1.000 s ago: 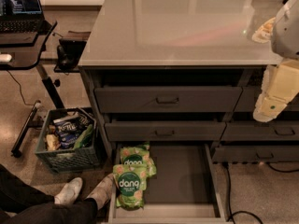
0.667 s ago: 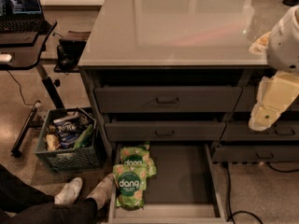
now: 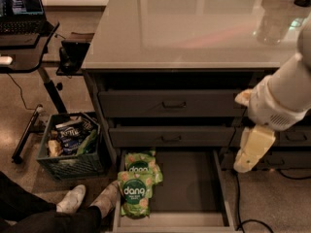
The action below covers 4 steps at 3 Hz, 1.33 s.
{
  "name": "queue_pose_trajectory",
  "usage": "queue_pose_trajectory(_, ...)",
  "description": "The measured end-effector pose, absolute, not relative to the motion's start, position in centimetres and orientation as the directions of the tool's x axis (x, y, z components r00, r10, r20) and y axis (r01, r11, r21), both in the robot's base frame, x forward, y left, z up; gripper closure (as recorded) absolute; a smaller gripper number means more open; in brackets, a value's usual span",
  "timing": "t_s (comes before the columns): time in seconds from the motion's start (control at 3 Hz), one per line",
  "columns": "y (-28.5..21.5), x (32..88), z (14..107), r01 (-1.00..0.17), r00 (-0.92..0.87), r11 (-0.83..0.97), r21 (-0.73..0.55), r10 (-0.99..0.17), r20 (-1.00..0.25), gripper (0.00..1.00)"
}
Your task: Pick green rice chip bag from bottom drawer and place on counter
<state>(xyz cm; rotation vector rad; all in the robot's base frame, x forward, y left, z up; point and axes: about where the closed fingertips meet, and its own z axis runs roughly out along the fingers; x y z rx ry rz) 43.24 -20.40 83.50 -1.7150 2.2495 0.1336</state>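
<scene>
The bottom drawer (image 3: 190, 184) is pulled open below two shut drawers. A green rice chip bag (image 3: 134, 194) lies flat at the drawer's front left corner, logo up. An identical bag (image 3: 142, 163) lies just behind it, partly covered by it. The counter (image 3: 194, 28) is a glossy pale slab above the drawers. My pale arm reaches in from the right edge. My gripper (image 3: 250, 152) hangs pointing down, in front of the drawer fronts and just right of the open drawer's right rim. It is well apart from both bags and holds nothing that I can see.
A black laptop desk (image 3: 24, 40) stands at the left. Below it is a green crate (image 3: 70, 147) with snack packs. A person's socked feet (image 3: 73, 200) rest by the drawer's left front. A cable (image 3: 238, 198) runs on the floor at the right. A clear container (image 3: 274, 21) stands at the counter's far right.
My arm has swung down and to the left, bringing the gripper lower toward the open drawer's right side. The bags and the drawer have not moved.
</scene>
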Motion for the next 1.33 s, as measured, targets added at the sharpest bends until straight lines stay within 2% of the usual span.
queue_pose_trajectory(0.33, -19.2, 43.4, 78.3, -0.959, -0.228, 0.27, -0.091, -0.919, -0.322, 0.0)
queue_pose_trajectory(0.67, -19.2, 43.4, 78.2, -0.959, -0.228, 0.27, -0.091, -0.919, -0.322, 0.0)
queue_pose_trajectory(1.33, -15.6, 45.8, 70.0, -0.968, -0.173, 0.238, -0.082, -0.866, -0.47, 0.0)
